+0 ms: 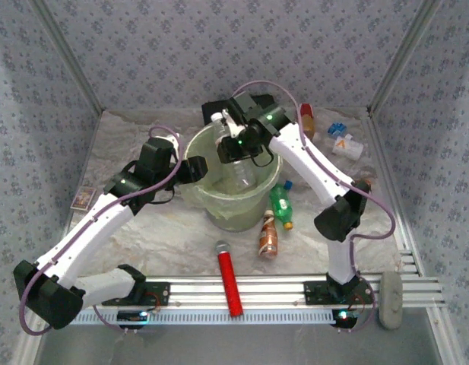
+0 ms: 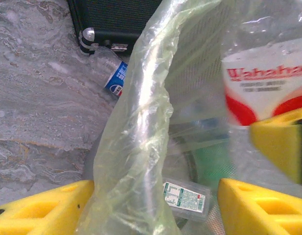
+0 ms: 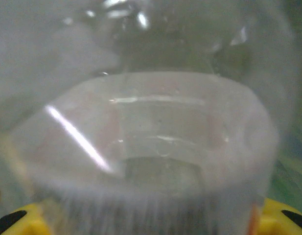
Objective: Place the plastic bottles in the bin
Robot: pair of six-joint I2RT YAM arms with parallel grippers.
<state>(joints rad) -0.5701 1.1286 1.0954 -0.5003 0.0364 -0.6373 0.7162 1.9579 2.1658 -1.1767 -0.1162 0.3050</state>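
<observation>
The bin [image 1: 219,214] with its pale yellow-green liner stands mid-table. My right gripper [image 1: 240,148] hangs over it, shut on a clear plastic bottle [image 1: 243,173] with a red-and-white label [image 2: 263,83]; that bottle [image 3: 151,137] blurs the right wrist view, between the yellow fingertips [image 3: 18,223]. My left gripper [image 1: 190,171] is at the bin's left rim, open, its fingers [image 2: 43,210] on either side of the liner's fold [image 2: 136,147]. A labelled bottle [image 2: 187,198] lies inside the bin. A green bottle [image 1: 280,204] and an amber-brown one [image 1: 268,232] lie right of the bin.
A black case [image 1: 215,112] sits behind the bin, a blue-labelled bottle [image 2: 111,73] beside it. Two more bottles [image 1: 306,120] [image 1: 348,144] lie at the back right. A red cylinder [image 1: 229,277] lies near the front rail, a card [image 1: 83,198] at the left.
</observation>
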